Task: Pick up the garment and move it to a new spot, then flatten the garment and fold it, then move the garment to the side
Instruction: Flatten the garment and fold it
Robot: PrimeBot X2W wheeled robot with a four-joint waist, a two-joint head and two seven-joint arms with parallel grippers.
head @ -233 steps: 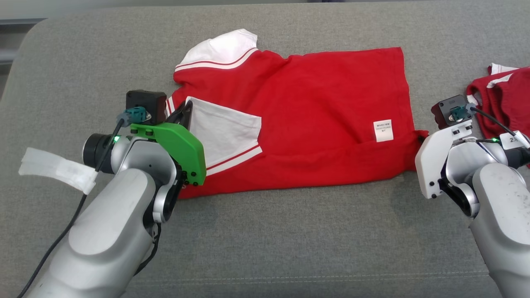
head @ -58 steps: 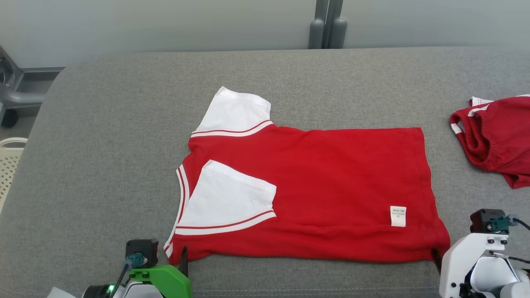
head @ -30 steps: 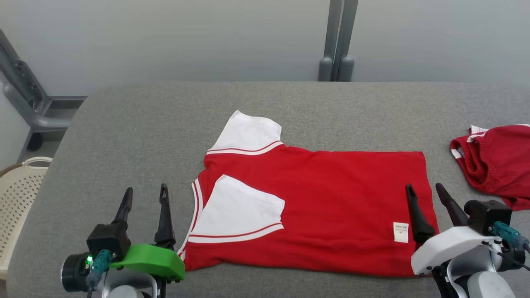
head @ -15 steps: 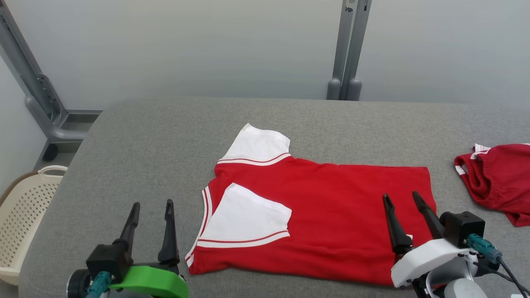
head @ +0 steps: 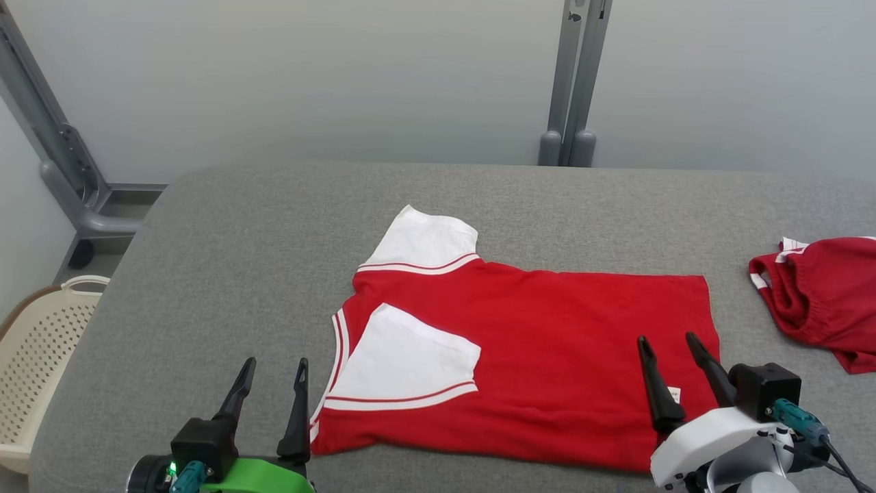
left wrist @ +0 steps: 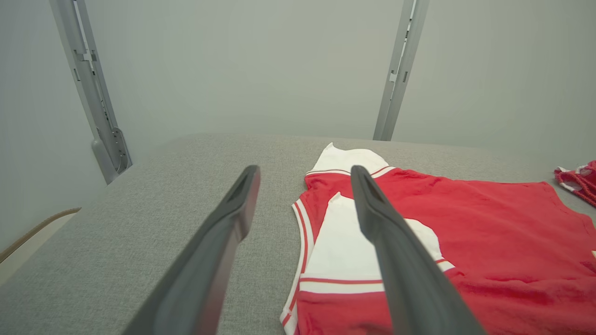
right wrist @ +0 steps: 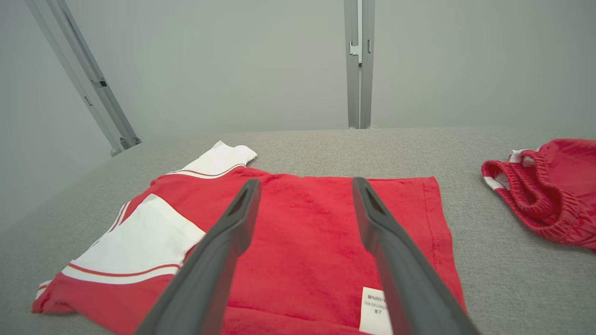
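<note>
The garment [head: 547,356] is a red shirt with white sleeves, folded lengthwise and lying flat on the grey padded table [head: 239,274]; it also shows in the wrist views [left wrist: 489,242] [right wrist: 302,242]. One white sleeve [head: 410,359] is folded onto the red body, the other [head: 428,239] sticks out at the far side. My left gripper [head: 274,366] [left wrist: 305,172] is open, raised just left of the shirt's collar end. My right gripper [head: 667,340] [right wrist: 305,184] is open above the hem end near the white label [right wrist: 372,309]. Neither holds anything.
A second red garment [head: 821,298] lies bunched at the table's right edge. A cream perforated basket [head: 34,342] stands on the floor at the left. Grey wall posts [head: 571,82] rise behind the table.
Over the last second both grippers stayed open; the left one shifted slightly right toward the shirt. The camera barely moved. Well before that, both grippers were down at the shirt's ends.
</note>
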